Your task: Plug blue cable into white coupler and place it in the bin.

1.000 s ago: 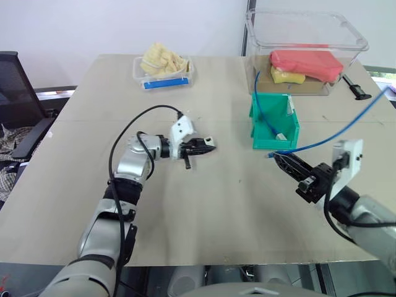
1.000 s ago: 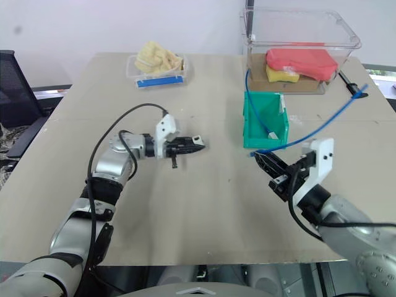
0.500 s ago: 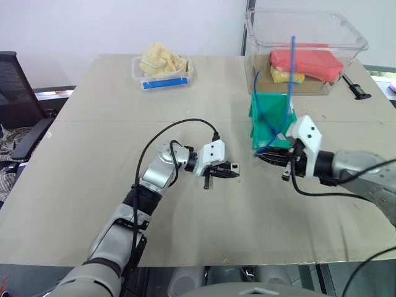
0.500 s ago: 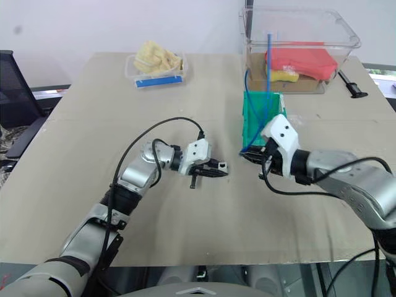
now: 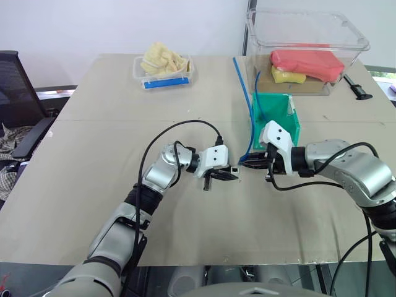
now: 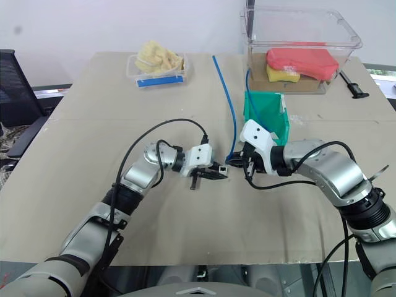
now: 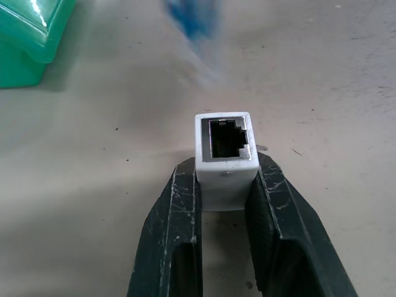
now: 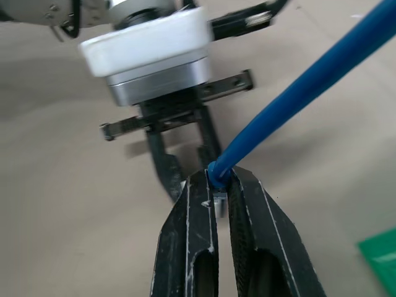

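Right end effector, pinching the blue cable, is now closing on the white coupler clamped in the left end effector.

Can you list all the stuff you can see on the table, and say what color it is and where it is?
table: one, beige, under everything.
blue cable: two, blue, one held at its plug end, rising toward the far edge, the other lying in the bin.
white coupler: one, white, between the left gripper's fingers.
bin: one, teal-green, right of middle.
clear tub: one, far right corner, holding red and yellow things.
clear tray: one, far middle, holding pale yellow pieces and a flat blue bar.
left gripper: black, middle.
right gripper: black, facing the left gripper.
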Available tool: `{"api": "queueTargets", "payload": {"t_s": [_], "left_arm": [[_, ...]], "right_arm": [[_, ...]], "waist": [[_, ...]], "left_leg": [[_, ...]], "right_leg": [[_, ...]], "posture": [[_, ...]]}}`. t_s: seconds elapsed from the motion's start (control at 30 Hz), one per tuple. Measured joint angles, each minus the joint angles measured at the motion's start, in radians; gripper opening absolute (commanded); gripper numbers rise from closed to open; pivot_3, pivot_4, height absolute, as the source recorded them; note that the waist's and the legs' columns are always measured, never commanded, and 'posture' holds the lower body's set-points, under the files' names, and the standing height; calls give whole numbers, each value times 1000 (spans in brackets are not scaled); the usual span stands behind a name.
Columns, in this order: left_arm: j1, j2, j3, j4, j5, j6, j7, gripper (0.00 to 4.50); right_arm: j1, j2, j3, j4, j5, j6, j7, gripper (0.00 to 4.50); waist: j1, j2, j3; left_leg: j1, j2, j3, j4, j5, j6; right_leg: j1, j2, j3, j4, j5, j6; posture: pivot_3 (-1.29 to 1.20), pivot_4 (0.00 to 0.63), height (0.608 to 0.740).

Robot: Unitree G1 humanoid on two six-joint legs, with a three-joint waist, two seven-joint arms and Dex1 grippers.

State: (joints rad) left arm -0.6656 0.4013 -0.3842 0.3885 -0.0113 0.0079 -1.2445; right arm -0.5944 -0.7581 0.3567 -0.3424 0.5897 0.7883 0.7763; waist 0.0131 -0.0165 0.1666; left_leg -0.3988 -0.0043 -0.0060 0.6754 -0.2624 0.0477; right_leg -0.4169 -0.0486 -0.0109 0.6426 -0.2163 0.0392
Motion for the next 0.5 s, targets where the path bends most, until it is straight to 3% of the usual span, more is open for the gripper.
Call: {"api": "queueTargets", "payload": {"t_s": [0.5], "left_arm": [[2, -2, -1, -3, 2, 0, 9, 350]], "right_arm": [[-11, 85, 20, 58, -122, 4, 80, 0]], "waist": [[0, 0, 0]], "left_leg": [[0, 0, 0, 0, 0, 0]], "right_leg": [[0, 0, 0, 1, 0, 0]], "posture": [[0, 150, 740]]}}
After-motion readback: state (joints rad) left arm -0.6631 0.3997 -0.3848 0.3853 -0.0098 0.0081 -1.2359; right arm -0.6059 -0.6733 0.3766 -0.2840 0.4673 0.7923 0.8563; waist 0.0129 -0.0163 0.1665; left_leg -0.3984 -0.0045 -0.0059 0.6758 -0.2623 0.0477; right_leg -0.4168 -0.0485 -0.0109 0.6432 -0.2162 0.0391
